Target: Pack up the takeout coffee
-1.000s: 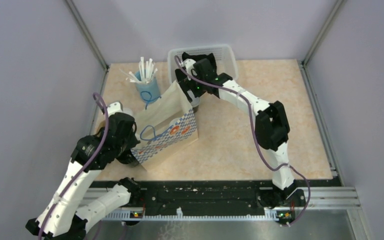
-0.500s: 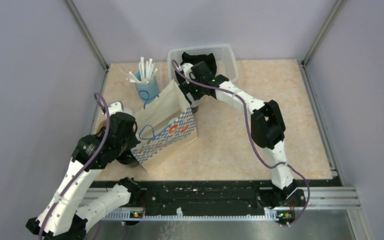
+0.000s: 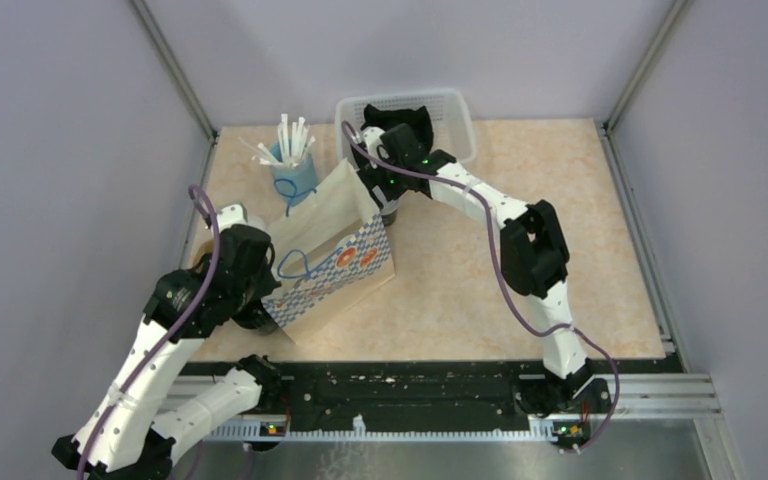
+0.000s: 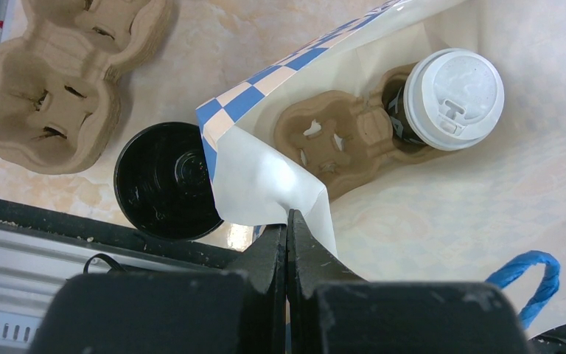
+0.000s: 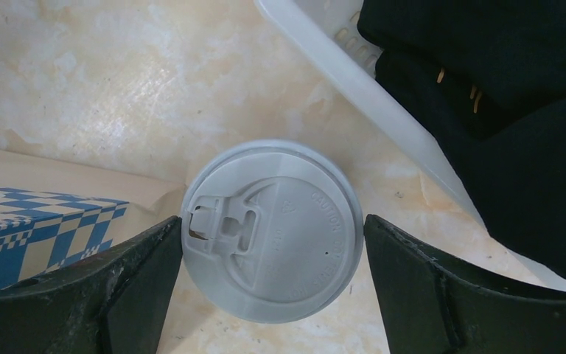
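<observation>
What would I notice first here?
Probably the blue-checked paper bag standing on the left, its rim pinched by the left gripper. Inside sits a brown carrier with one white-lidded cup. Beside the bag, the right gripper hangs open around a second cup.

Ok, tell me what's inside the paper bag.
Inside the paper bag: a brown pulp carrier with one white-lidded cup seated in a socket, the other socket empty. The bag floor beneath the carrier is covered.

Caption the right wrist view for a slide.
Right gripper, jaws open, straddles a white-lidded coffee cup on the table, between paper bag and white basket.
</observation>
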You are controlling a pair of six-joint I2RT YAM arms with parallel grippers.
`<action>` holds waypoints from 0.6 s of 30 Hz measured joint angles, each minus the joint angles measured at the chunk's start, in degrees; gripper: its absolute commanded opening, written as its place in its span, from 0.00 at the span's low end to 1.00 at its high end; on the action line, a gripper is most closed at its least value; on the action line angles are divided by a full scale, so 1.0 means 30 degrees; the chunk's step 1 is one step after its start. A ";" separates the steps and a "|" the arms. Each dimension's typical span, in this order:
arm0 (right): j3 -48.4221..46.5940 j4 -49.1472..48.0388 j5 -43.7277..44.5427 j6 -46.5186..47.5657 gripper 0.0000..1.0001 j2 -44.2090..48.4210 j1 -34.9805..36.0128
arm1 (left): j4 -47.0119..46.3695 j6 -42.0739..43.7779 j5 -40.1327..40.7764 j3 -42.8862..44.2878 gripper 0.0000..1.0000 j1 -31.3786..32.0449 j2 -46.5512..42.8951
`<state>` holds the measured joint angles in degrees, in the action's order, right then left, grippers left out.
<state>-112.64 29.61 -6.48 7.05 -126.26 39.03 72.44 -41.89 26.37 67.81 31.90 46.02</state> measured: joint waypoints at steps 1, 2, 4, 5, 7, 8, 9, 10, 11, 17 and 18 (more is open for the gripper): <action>0.0000 -0.0007 -0.0015 0.0000 0.87 0.0000 0.0007 | 0.0000 0.0000 0.0000 0.0000 0.00 0.0000 0.0000; 0.0000 -0.0007 -0.0015 0.0000 0.86 0.0000 0.0022 | 0.0000 0.0000 0.0000 0.0000 0.00 0.0000 0.0000; 0.0000 -0.0007 -0.0015 -0.0007 0.85 0.0000 0.0044 | 0.0000 0.0000 0.0000 0.0000 0.00 0.0000 0.0000; 0.0000 -0.0007 -0.0015 -0.0007 0.84 0.0000 0.0051 | 0.0000 0.0000 0.0000 0.0000 0.00 0.0000 0.0000; 0.0000 -0.0007 0.0029 -0.0007 0.81 0.0000 0.0066 | 0.0000 0.0007 -0.0022 0.0000 0.00 0.0000 0.0000; 0.0000 -0.0007 0.0058 -0.0015 0.80 0.0000 0.0066 | 0.0000 0.0007 -0.0051 0.0000 0.00 0.0000 0.0000; 0.0000 -0.0015 0.0109 -0.0036 0.79 0.0000 0.0066 | 0.0000 0.0015 -0.0073 0.0000 0.00 0.0000 0.0000; 0.0000 -0.0022 0.0138 -0.0051 0.78 0.0000 0.0066 | -0.0015 0.0015 -0.0102 0.0000 0.00 0.0000 0.0000; 0.0000 -0.0036 0.0189 -0.0087 0.78 0.0000 0.0066 | -0.0029 0.0015 -0.0138 0.0000 0.00 0.0000 0.0000; 0.0146 -0.0452 0.0619 -0.0408 0.74 0.0160 -0.0036 | -0.0255 0.0160 -0.0240 -0.0219 0.00 0.0000 0.0000; 0.0270 -0.0510 0.0699 -0.0510 0.73 0.0248 -0.0073 | -0.0306 0.0226 -0.0277 -0.0255 0.00 0.0000 0.0000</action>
<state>-111.83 28.08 -4.38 5.52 -125.51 38.81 71.53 -41.21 25.54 67.05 31.90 46.02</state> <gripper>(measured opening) 0.772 0.006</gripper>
